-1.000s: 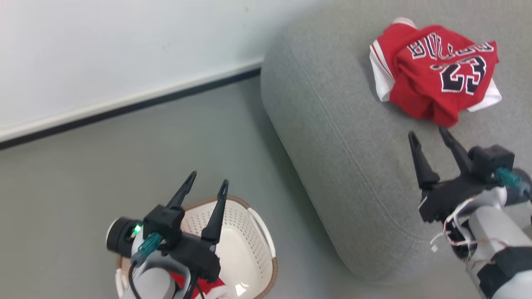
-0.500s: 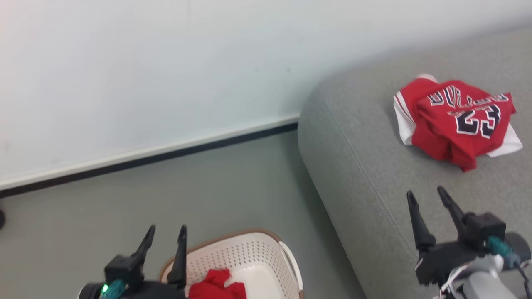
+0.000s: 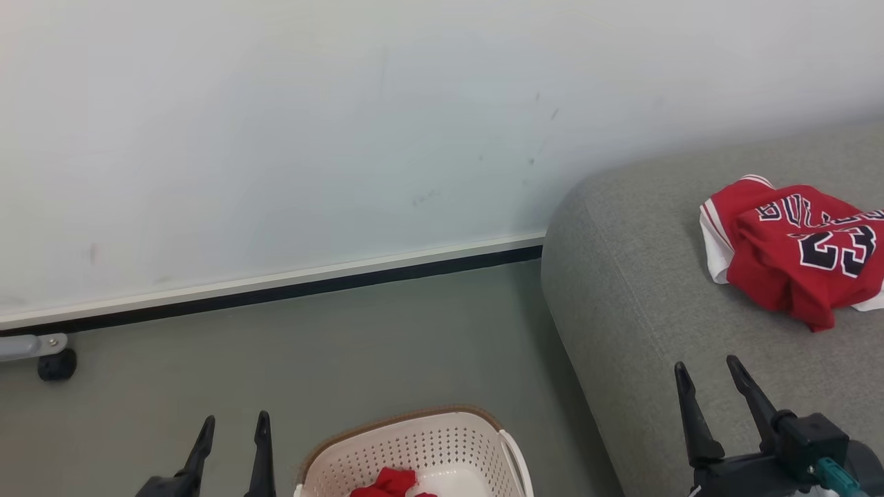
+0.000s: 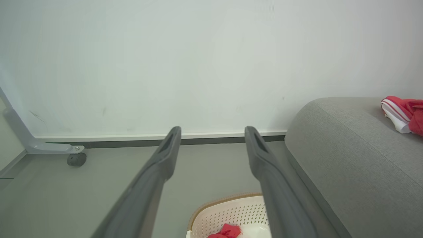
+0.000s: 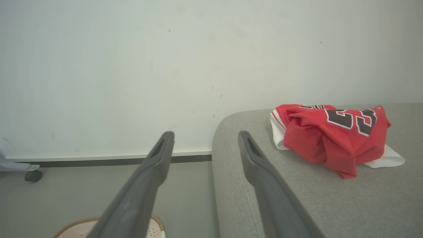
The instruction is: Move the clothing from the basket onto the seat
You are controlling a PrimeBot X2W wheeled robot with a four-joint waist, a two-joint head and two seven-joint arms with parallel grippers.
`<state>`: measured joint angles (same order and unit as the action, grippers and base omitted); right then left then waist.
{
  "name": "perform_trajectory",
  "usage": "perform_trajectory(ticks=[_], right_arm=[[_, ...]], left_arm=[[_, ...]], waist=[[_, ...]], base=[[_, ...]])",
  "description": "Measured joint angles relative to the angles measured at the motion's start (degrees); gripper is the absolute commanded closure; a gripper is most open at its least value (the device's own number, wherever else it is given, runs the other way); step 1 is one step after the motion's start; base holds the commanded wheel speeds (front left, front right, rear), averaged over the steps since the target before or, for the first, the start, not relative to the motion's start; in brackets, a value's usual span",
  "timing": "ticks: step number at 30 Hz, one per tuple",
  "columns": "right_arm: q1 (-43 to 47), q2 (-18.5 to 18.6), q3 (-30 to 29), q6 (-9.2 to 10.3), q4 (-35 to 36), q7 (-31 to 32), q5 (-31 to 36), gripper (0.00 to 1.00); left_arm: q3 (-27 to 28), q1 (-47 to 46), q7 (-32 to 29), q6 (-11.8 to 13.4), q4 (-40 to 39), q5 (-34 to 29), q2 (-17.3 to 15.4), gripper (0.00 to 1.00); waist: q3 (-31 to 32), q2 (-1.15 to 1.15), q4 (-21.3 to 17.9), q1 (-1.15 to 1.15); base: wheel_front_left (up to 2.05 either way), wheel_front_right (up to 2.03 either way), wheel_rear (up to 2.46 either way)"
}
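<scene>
Red garment (image 3: pixel 390 482) sits in basket (image 3: pixel 428 449), just right of and below your L claw (image 3: pixel 235 419), so L arm nearer. Both claws wide, empty. R claw (image 3: pixel 707 366) over seat (image 3: pixel 642 310); jersey (image 3: pixel 801 252) already there.

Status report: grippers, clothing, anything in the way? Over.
Open and empty: left gripper, right gripper. One jersey on the seat; a red garment in the basket. No obstacle seen.
</scene>
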<state>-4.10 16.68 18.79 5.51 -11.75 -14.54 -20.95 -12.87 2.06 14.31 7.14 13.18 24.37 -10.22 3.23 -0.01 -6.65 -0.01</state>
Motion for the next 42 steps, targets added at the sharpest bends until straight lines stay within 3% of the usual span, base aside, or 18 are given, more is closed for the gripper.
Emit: perform_trajectory(ticks=[13,42], right_arm=[[3.9,-0.6,-2.2,0.62,5.9,0.0,0.5,0.0],[7.2,-1.5,-4.1,1.05,8.0,0.0,1.3,0.0]], left_arm=[[2.6,3.3,0.0,0.0,-3.3,-3.3,1.4,0.0],[3.3,5.5,0.0,0.0,-5.6,-6.4,1.6,0.0]], waist=[[-1.0,0.01,1.5,0.01],[-1.4,0.01,2.4,0.0]], base=[[0.0,0.0,0.0],[0.0,0.0,0.0]])
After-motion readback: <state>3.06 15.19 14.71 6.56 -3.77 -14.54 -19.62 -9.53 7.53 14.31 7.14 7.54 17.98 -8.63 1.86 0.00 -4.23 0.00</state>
